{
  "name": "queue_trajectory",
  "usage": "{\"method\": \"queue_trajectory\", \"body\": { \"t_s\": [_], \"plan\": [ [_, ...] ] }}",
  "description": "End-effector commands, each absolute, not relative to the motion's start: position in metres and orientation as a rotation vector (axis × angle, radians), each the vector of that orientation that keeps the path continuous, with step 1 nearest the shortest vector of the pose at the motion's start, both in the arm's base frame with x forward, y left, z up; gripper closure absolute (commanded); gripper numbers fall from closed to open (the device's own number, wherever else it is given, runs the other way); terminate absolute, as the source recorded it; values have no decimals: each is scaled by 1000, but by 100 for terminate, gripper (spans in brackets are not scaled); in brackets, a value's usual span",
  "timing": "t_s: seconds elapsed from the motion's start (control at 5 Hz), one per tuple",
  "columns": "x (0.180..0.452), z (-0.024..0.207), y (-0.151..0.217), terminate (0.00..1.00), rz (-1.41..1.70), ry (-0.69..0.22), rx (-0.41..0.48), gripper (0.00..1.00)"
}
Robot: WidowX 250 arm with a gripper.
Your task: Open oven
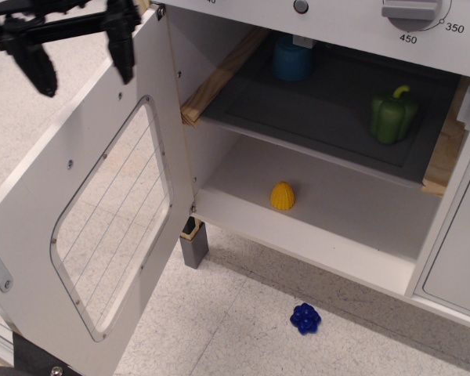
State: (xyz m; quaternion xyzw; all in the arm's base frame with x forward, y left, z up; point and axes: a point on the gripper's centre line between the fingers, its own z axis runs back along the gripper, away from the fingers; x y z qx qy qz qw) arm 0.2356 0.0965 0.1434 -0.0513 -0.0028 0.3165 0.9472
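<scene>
Oven (321, 149) stands wide open, its door (94, 211) swung out to the left.

A green pepper (392, 115) and a blue cup (292, 57) sit on the dark upper tray (329, 110); a yellow toy (282, 196) rests on the white floor of the cavity, and a blue berry cluster (305, 318) lies on the speckled floor in front. The dial (411, 9) reads 450 and 350. The black gripper (80, 56) hangs at top left above the door's upper edge, fingers spread apart, holding nothing.
</scene>
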Motion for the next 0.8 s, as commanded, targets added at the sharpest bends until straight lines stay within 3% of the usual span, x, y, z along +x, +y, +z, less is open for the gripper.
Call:
{"method": "queue_trajectory", "body": {
  "t_s": [0.0, 0.4, 0.6],
  "plan": [
    [264, 148, 74, 0, 638, -15, -124, 0],
    [273, 113, 53, 0, 671, -12, -106, 0],
    [273, 97, 58, 100, 673, -19, -79, 0]
  ]
}}
